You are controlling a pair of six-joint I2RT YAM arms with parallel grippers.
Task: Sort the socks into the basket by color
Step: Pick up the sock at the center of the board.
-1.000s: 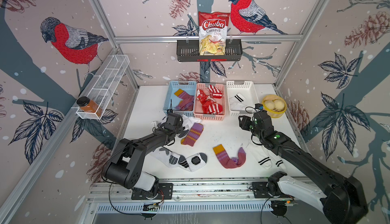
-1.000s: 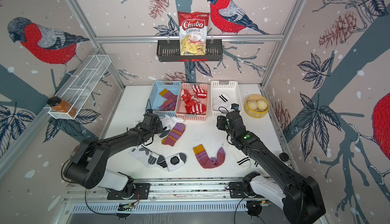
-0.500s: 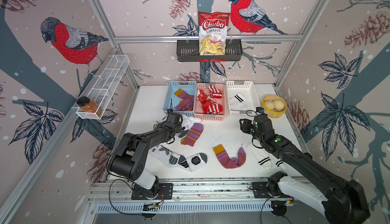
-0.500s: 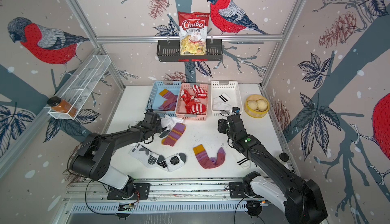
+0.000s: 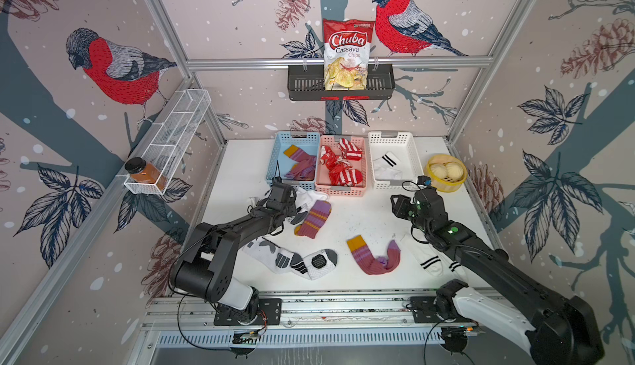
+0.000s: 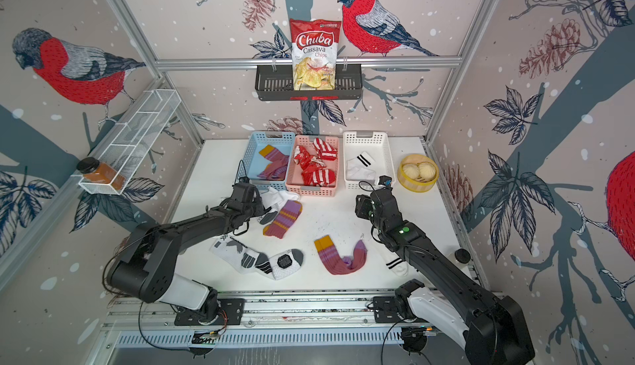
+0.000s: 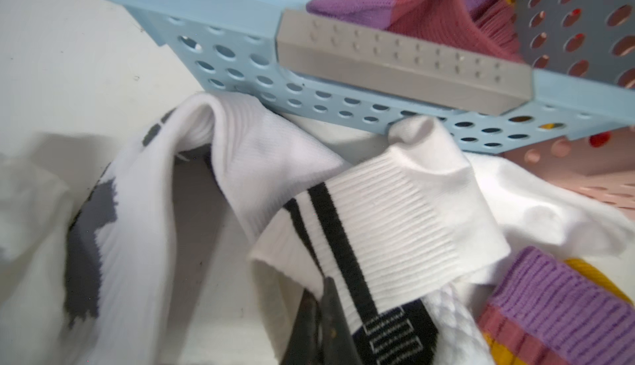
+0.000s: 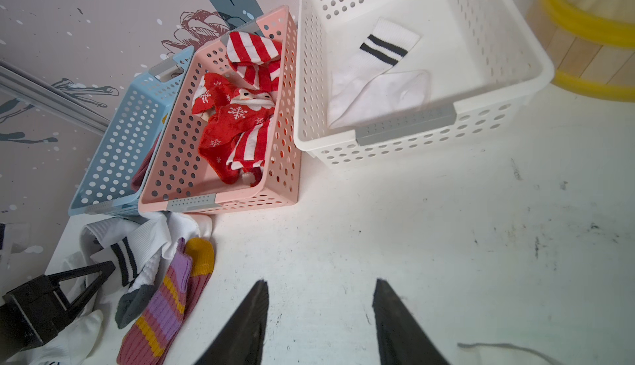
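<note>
As the left claw (image 7: 321, 306) sits pinched shut on the striped white sock (image 7: 395, 215), the grey-and-black patterned white sock (image 7: 556, 305) touching it just beside the claw could drag along; right claw (image 8: 320, 291) gapes empty.

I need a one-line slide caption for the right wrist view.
Open right gripper over the table; pink basket holds red socks, white basket one striped sock.
</note>
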